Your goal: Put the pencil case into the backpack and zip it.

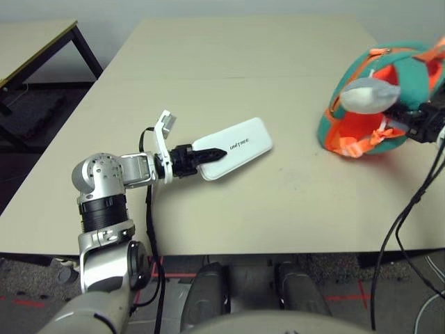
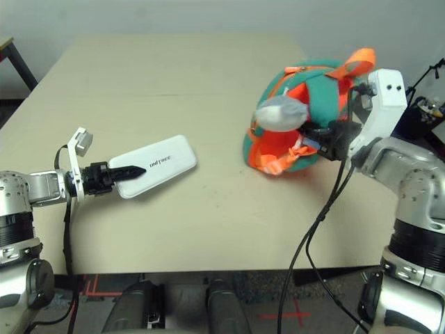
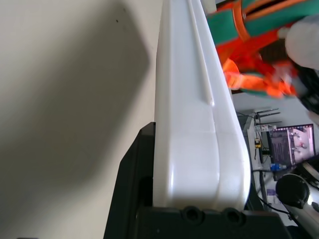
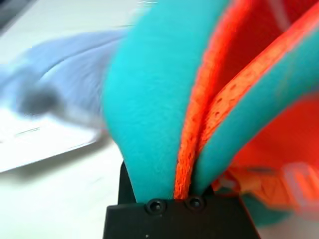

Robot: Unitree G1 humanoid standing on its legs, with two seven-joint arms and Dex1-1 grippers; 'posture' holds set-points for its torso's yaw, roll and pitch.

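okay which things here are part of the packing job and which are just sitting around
Part of the job:
pencil case, held by the left gripper
backpack, gripped by the right gripper

Just there:
plush dolphin on the backpack
side table
monitor

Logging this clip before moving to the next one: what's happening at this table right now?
The robot is working with both arms. Its left end effector is shut on one end of the white pencil case, which sits left of the table's middle. Its right end effector is clamped on the teal and orange fabric of the backpack, off to the robot's right, with the grey plush dolphin hanging in front. The case is not in the backpack yet.
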